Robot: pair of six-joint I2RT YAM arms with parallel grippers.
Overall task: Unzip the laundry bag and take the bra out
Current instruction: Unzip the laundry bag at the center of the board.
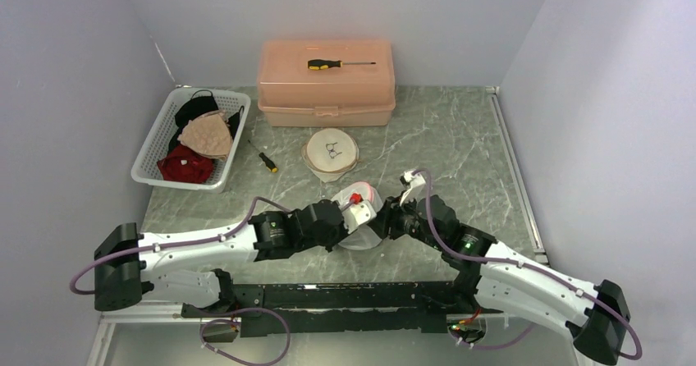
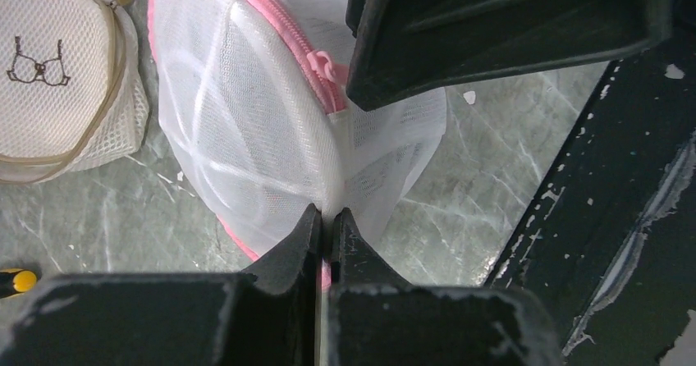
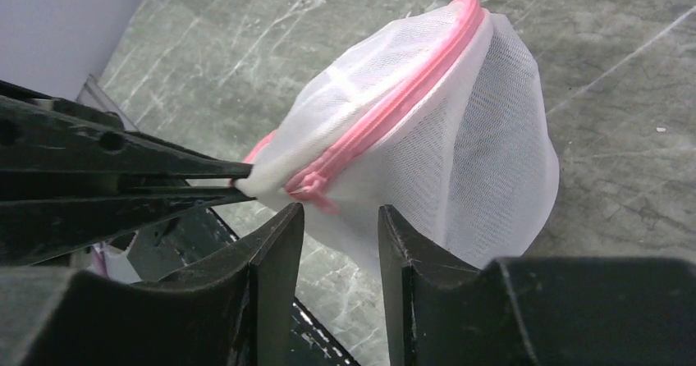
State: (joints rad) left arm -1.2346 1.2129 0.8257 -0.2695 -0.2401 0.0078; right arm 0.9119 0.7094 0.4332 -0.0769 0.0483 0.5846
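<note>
Laundry bag [image 2: 246, 136] propped on edge on tabletop [image 1: 460, 153], pink zipper [image 3: 394, 103] uppermost, running away from right claw [image 3: 341, 235]. Left claw [image 2: 330, 235] pinches its mesh; right claw spread at the pull [image 3: 316, 187]. Bags: two (second bag [image 1: 331, 151] beige-trimmed).

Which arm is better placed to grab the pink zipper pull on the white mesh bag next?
Right: the right tool stands open beside the zipper pull, while the left tool is shut on the laundry bag.

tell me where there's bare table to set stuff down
Widest bare table: right of the beige bag, in front of the toolbox, out to the wall. Smaller strip between basket and left arm. Crowded: centre front, where left claw and right claw meet at the pink bag.
</note>
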